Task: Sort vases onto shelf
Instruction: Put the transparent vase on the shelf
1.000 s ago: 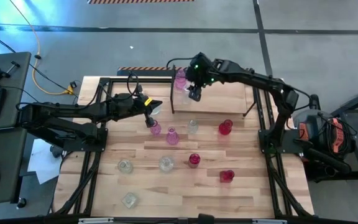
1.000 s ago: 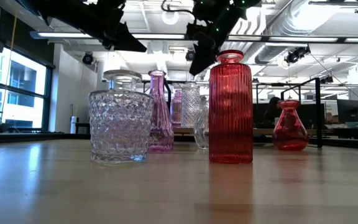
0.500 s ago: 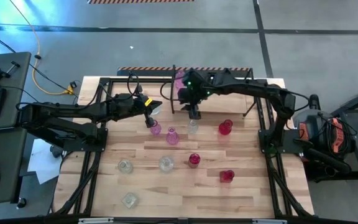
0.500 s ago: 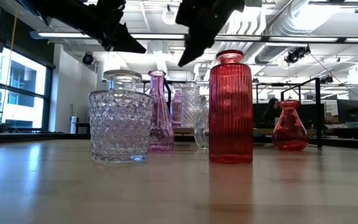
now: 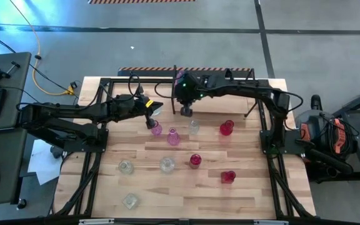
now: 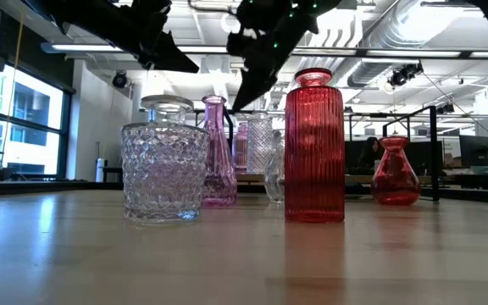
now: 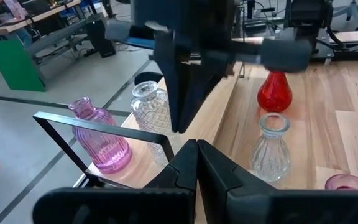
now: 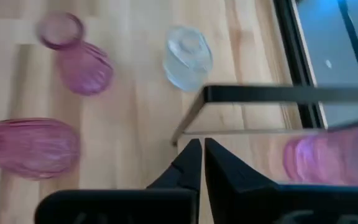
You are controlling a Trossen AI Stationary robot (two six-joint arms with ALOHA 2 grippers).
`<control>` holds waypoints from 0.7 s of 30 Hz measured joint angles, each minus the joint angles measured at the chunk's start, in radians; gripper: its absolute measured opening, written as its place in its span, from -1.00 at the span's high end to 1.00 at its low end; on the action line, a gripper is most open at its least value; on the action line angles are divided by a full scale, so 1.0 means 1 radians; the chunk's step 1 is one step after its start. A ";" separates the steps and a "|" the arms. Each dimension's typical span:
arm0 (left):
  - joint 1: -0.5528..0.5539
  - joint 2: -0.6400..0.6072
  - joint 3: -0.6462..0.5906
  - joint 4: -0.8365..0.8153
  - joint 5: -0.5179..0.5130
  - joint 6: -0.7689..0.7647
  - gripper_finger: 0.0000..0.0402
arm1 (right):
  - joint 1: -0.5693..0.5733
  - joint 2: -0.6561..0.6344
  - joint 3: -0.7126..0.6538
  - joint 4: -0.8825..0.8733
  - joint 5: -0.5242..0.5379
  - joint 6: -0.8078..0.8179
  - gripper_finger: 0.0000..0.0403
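High view: the right gripper (image 5: 185, 112) hangs at the upper middle by the shelf (image 5: 212, 87), jaws pressed together, empty; the left gripper (image 5: 152, 120) sits centre-left, jaws pressed together above a pink vase (image 5: 157, 129). Vases dot the table (image 5: 242, 187).

Low view: a red vase (image 6: 313, 148) stands centre.

Left wrist view: a pink ribbed vase (image 7: 101, 135) sits lower left on the shelf.

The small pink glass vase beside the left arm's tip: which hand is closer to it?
Left. The left hand sits right at the small pink glass vase, almost over it. The right hand hangs farther off, at the shelf's front edge.
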 joint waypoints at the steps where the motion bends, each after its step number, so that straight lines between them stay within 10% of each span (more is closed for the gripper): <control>1: -0.001 0.000 0.000 -0.001 0.000 0.000 1.00 | 0.005 0.008 0.000 0.001 0.029 0.017 0.98; 21: -0.002 0.000 0.000 -0.012 0.000 0.000 1.00 | 0.005 0.033 0.000 -0.029 0.218 0.195 1.00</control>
